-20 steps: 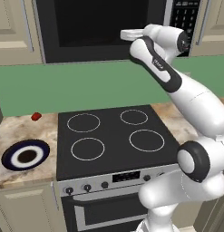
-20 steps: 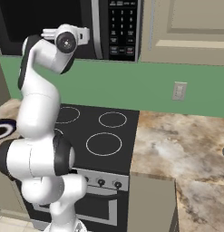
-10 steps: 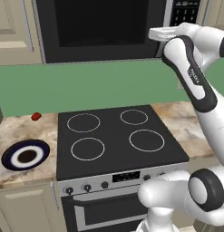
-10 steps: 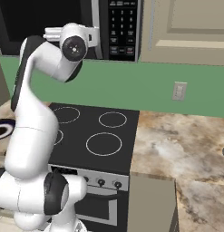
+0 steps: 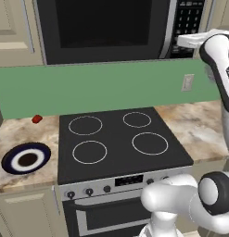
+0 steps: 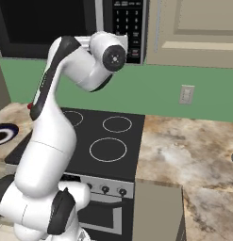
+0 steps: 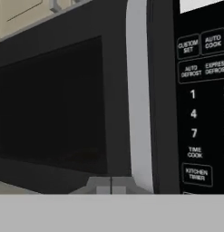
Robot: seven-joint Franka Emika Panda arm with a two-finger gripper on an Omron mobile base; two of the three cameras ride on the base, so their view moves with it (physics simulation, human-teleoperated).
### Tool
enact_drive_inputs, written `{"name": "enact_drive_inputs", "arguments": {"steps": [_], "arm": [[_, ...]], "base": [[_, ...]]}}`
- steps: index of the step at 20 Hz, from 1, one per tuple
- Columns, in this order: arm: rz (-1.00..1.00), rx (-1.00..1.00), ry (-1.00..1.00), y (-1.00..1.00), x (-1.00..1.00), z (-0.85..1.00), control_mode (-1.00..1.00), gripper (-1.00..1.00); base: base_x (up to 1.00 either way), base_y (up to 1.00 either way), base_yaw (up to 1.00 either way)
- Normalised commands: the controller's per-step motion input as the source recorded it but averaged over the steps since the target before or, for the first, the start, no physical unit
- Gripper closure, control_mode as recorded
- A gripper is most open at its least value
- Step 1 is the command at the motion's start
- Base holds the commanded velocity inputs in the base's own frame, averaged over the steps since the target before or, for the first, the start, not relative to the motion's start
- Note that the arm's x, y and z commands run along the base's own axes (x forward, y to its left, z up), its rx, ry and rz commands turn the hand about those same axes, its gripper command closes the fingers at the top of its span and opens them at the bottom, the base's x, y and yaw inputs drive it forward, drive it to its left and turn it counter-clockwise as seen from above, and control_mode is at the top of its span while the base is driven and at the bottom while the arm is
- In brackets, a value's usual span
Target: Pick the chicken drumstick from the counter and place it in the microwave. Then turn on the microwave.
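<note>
One microwave (image 7: pixel 63 108): door closed — dark inside.
Keypad (image 7: pixel 202 99): "AUTO COOK", "TIME COOK".
Gripper (image 7: pixel 110 189): jaws together — empty.

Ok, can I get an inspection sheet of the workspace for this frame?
Surface: marbled counter either side of the black stove.
Job's things: microwave, door closed, glass dark.
Clutter: dark-rimmed plate and small red object on the left counter.
Grippers: gripper shut, holding nothing, up close to the microwave front.
Cables: nothing seen.
Surroundings: green backsplash, wall outlet, beige cabinets.
</note>
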Motion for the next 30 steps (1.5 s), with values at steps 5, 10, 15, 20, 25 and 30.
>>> {"name": "enact_drive_inputs", "arguments": {"steps": [5,10,15,20,25,30], "arm": [[0.26,-0.07,-0.07,-0.4,-0.11,-0.19,-1.0,1.0],[0.19,-0.09,-0.13,-0.28,0.02,-0.3,-1.0,1.0],[0.09,-0.15,-0.2,-0.05,0.0,-0.15,-1.0,1.0],[-0.01,-0.22,-0.21,0.09,0.0,-0.01,-1.0,1.0],[-0.08,-0.25,-0.13,0.06,0.0,-0.12,-1.0,1.0],[-0.1,-0.23,-0.07,0.0,0.08,-0.23,-1.0,1.0]], "base": [[0.0,0.0,0.0],[0.0,0.0,0.0],[0.0,0.0,0.0],[0.0,0.0,0.0],[0.0,0.0,0.0],[0.0,0.0,0.0]]}}
